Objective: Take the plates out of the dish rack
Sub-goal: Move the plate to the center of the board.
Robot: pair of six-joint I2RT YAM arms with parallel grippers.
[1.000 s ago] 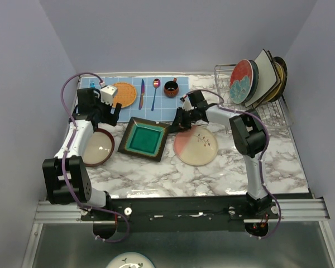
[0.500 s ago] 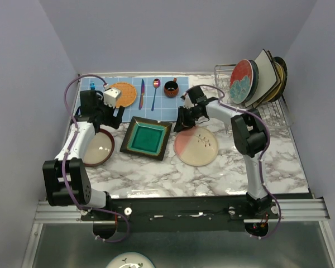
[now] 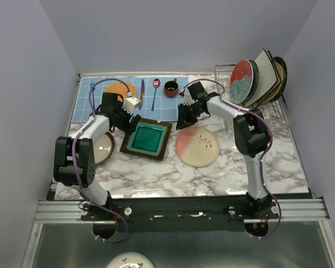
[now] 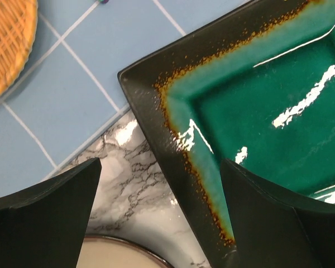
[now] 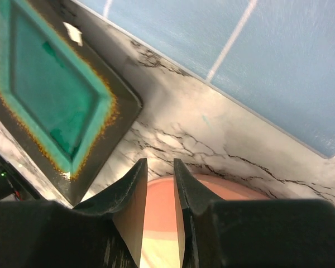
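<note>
The pink plate (image 3: 197,147) lay flat on the table (image 3: 156,174), released: my right gripper (image 3: 185,117) had slackened to a narrow gap above its far rim, pinching nothing. My left gripper (image 3: 126,118), spread wide, had swung to the teal plate (image 3: 147,138). More plates (image 3: 243,81) waited in the dish rack (image 3: 269,107).

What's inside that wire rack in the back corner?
Standing on edge: a round red-and-teal plate in front, a square cream plate behind it, then darker plates, mostly covered.
</note>
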